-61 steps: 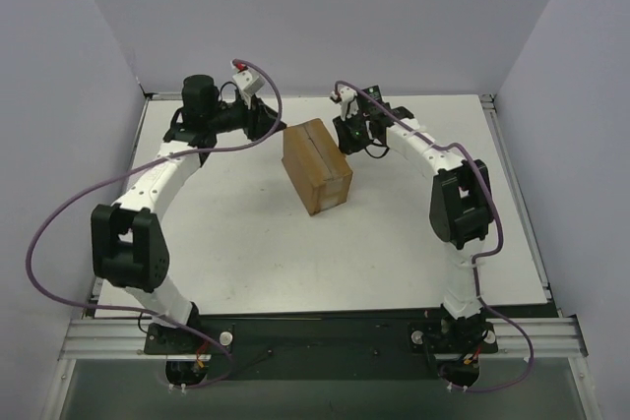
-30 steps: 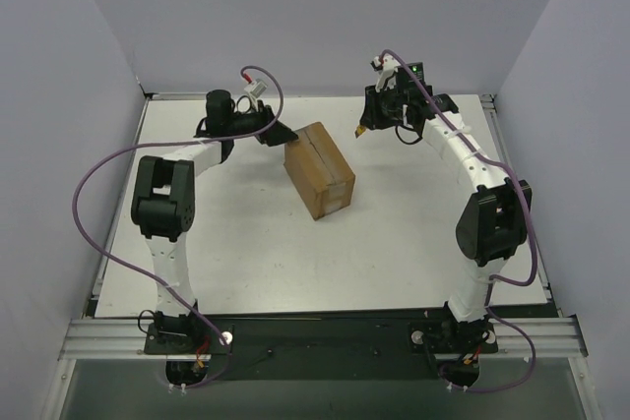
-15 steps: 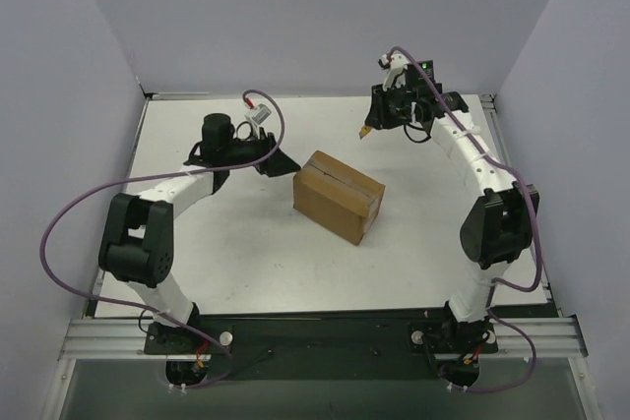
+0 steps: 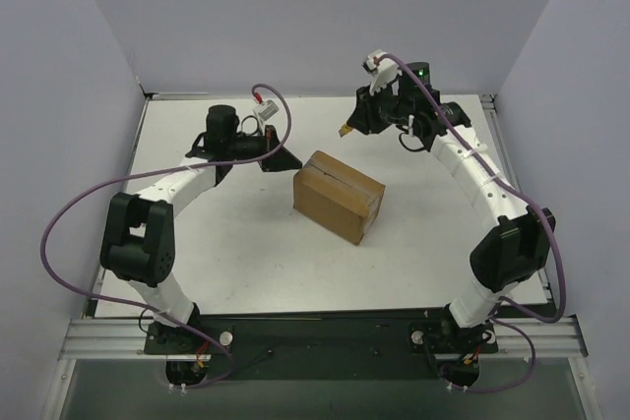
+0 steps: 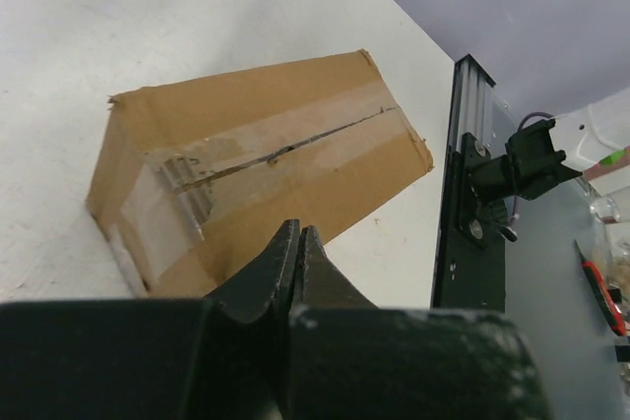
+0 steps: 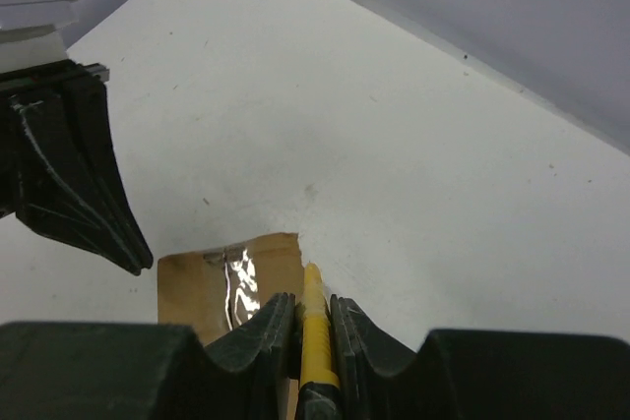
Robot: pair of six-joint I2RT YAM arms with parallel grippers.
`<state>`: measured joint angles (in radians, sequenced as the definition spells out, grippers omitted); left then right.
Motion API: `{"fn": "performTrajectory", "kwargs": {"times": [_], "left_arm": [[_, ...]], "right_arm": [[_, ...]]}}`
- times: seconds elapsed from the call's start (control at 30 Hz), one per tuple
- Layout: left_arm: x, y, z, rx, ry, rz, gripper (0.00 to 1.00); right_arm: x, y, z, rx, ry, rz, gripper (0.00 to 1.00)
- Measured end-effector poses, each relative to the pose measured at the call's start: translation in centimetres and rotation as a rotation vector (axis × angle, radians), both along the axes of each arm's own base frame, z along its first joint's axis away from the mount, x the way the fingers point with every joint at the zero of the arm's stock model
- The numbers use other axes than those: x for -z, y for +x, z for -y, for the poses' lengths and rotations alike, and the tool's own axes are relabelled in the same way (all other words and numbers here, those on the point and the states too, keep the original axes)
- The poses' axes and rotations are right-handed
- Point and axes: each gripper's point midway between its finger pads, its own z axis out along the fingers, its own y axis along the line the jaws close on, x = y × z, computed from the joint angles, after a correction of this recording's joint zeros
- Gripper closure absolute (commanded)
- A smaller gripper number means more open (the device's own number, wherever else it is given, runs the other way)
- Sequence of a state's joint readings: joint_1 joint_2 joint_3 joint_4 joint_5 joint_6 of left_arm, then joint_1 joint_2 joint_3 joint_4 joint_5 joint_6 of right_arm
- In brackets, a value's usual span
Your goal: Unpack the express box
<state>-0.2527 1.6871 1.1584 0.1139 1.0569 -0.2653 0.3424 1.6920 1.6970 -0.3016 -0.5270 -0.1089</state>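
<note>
White table [image 4: 246, 263] between pale grey walls; the express box [image 4: 339, 196] lies closed at the middle, taped seam up, apart from both grippers. Left gripper [image 4: 276, 160] sits just beside the box's far-left corner, fingers pinched together on nothing; right gripper [image 4: 352, 125] hangs above the far side of the table, right of that corner — clamped on a yellow tool [image 6: 313, 327], tip angled down.
</note>
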Motion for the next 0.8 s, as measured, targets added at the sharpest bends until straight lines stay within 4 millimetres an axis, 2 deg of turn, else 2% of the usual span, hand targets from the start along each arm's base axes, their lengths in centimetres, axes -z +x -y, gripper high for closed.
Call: {"fn": "performTrajectory", "kwargs": {"times": [0.1, 0.27, 0.5, 0.63, 0.8], "left_arm": [[1.0, -0.5, 1.5, 0.047, 0.0, -0.038, 1.0], [2.3, -0.4, 2.1, 0.072, 0.025, -0.05, 1.0], [4.7, -1.3, 1.7, 0.108, 0.115, -0.033, 1.0], [4.9, -1.5, 1.7, 0.122, 0.127, -0.024, 1.0], [5.0, -1.4, 2.0, 0.133, 0.13, -0.017, 1.0]], "right_arm": [[1.6, -1.5, -1.0, -0.028, 0.005, -0.007, 1.0], [3.0, -1.9, -2.0, -0.06, 0.016, -0.006, 1.0], [2.3, -2.5, -3.7, -0.119, 0.049, 0.018, 1.0], [2.0, -3.1, -4.8, -0.163, 0.057, 0.033, 1.0], [3.1, -3.9, -5.6, -0.203, 0.04, 0.034, 1.0]]}}
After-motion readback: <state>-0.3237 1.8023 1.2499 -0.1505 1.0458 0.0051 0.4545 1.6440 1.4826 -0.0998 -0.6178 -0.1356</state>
